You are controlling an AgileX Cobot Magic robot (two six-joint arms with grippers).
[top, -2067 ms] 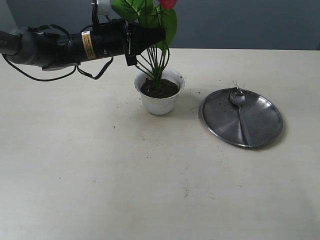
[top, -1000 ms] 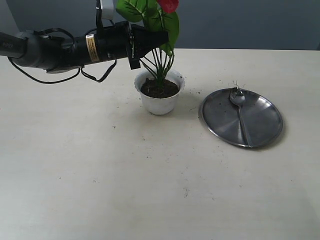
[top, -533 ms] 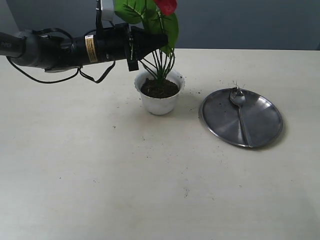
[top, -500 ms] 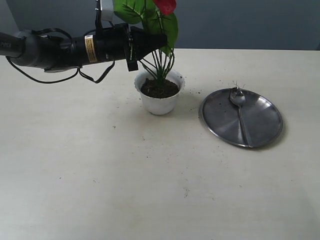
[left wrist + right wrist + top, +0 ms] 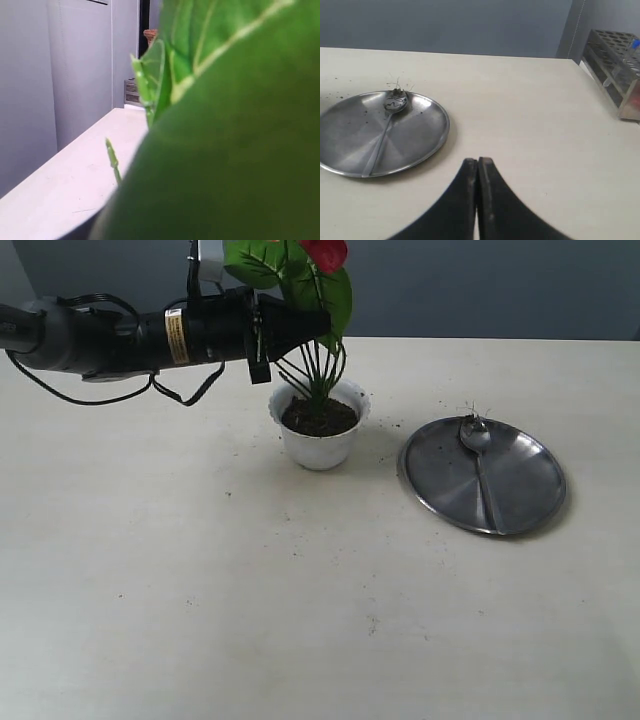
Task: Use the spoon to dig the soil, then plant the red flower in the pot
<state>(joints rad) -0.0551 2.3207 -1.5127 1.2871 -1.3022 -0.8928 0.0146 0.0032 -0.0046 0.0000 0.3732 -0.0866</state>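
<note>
Red flower [image 5: 337, 292] stands with stems in the pot [image 5: 320, 450], the left claw [image 5: 324, 320] pinched tight around its stems.

pale table [image 5: 200, 590], white pot [image 5: 320, 450] on it, steel plate [image 5: 525, 480] nearby, dark crumbs [image 5: 371, 621] scattered

pot [image 5: 320, 448] stands on the table [image 5: 300, 620] near the far edge, left of its middle. soil [image 5: 318, 419] lies in the pot, and the red flower [image 5: 336, 292] stands in it. plate [image 5: 525, 495] sits right of the pot, apart. spoon [image 5: 481, 472] lies on the plate, head toward the far edge.
</note>
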